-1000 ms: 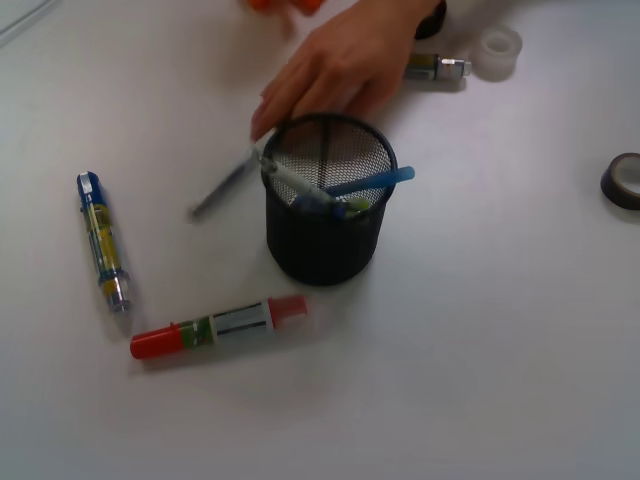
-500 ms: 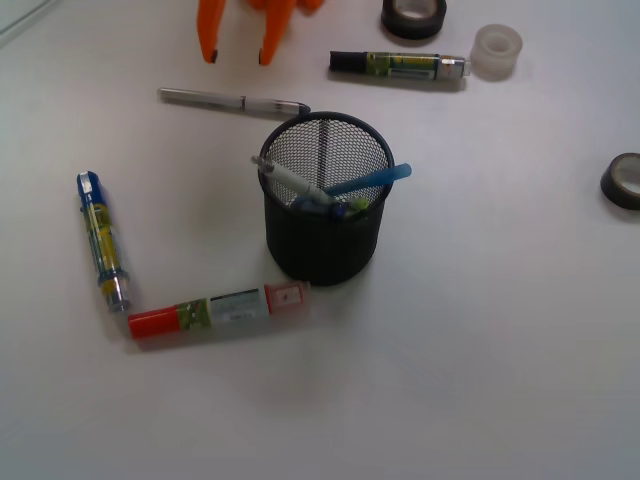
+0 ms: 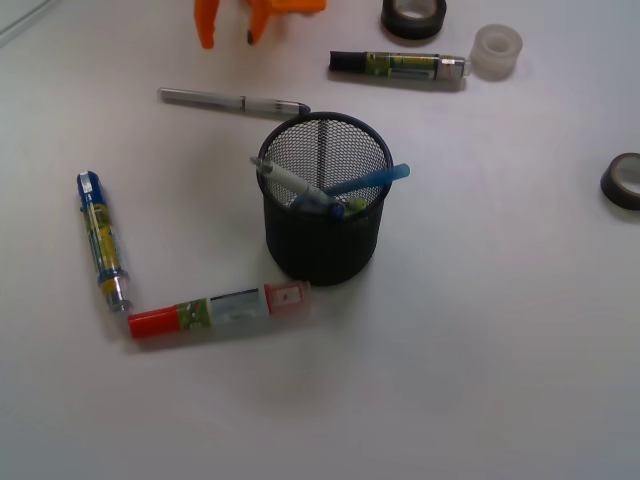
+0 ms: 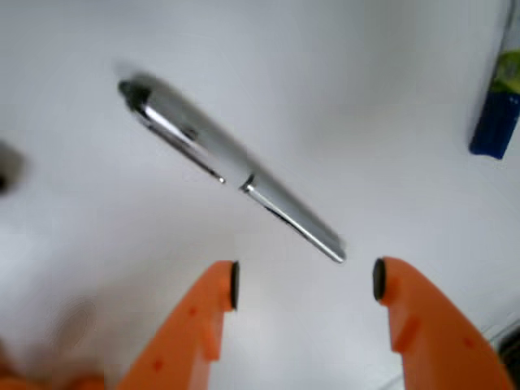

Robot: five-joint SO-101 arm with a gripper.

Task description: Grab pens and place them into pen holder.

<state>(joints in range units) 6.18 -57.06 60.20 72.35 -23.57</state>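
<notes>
My orange gripper (image 3: 230,38) is open and empty at the back of the table, above a silver pen (image 3: 233,101) that lies flat behind the black mesh pen holder (image 3: 324,200). In the wrist view the silver pen (image 4: 231,166) lies diagonally just ahead of my open gripper (image 4: 305,282), apart from both fingertips. The holder holds a blue pen (image 3: 368,182) and a grey pen (image 3: 285,178). A red marker (image 3: 218,311) and a yellow-blue marker (image 3: 101,240) lie at the front left. A black-capped marker (image 3: 398,65) lies at the back.
A black tape roll (image 3: 413,16) and a white tape roll (image 3: 497,50) sit at the back right. Another dark tape roll (image 3: 623,180) is at the right edge. A blue marker end (image 4: 497,110) shows at the right edge of the wrist view.
A hand over the holder one second ago has gone, leaving the silver pen flat behind the holder. The red marker shifted slightly. My gripper has moved a little up.
</notes>
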